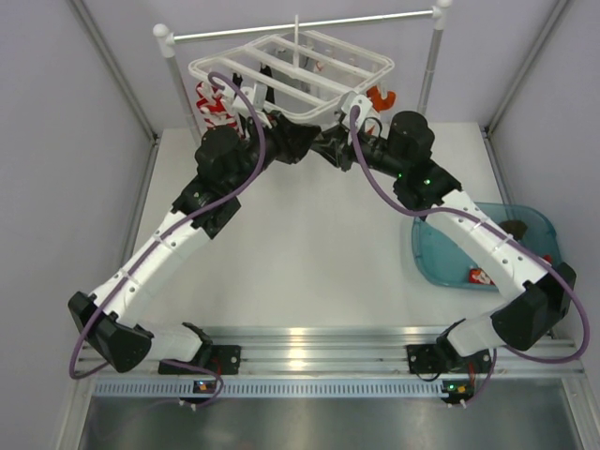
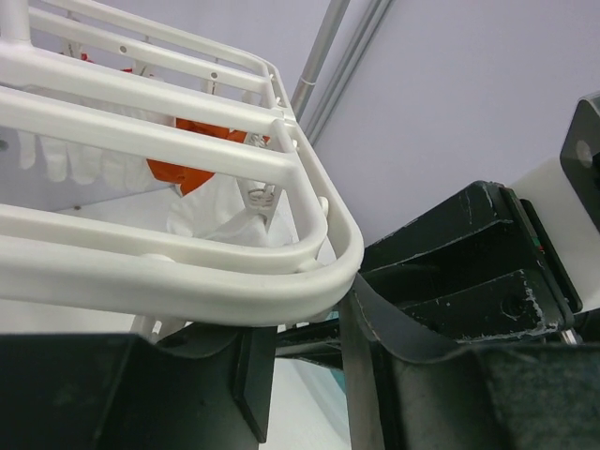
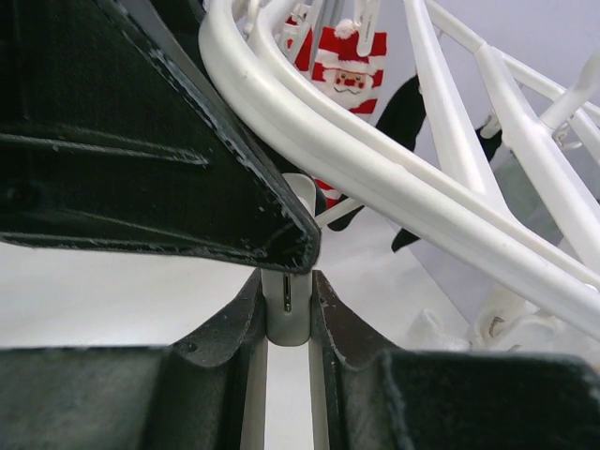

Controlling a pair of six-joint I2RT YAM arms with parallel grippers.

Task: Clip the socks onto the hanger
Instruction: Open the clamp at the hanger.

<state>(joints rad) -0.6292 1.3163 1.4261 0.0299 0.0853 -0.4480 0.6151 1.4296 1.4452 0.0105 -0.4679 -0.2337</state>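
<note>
Both arms reach in under the near edge of the hanger [image 1: 291, 70], the white frame hung by its hook from the grey rail [image 1: 300, 24] above the far side of the tabletop [image 1: 309, 253]. The two hands meet almost nose to nose below the frame's near bar.

The right hand [image 3: 286, 295] has its fingers pressed together on a white clip [image 3: 286, 328] that dangles just under the hanger's curved rim; the clip's little metal spring shows between the pads. The left hand [image 2: 309, 375] sits just below the hanger's rounded corner with its fingers apart. I see a black fingertip of the right hand, pale tabletop and a sliver of teal bin in the gap between them.

On the hanger, a dark sock [image 3: 403, 112] hangs on the far side of the rim. Red-and-white striped socks [image 1: 214, 105] hang at the hanger's left end, one with a Santa face, and an orange sock [image 1: 381, 96] hangs at its right end.

Well to the right of the hanger and nearer the arm bases, a teal bin [image 1: 427, 262] rests on the tabletop. It holds another dark sock [image 1: 514, 227] and a small red sock [image 1: 480, 275].
</note>
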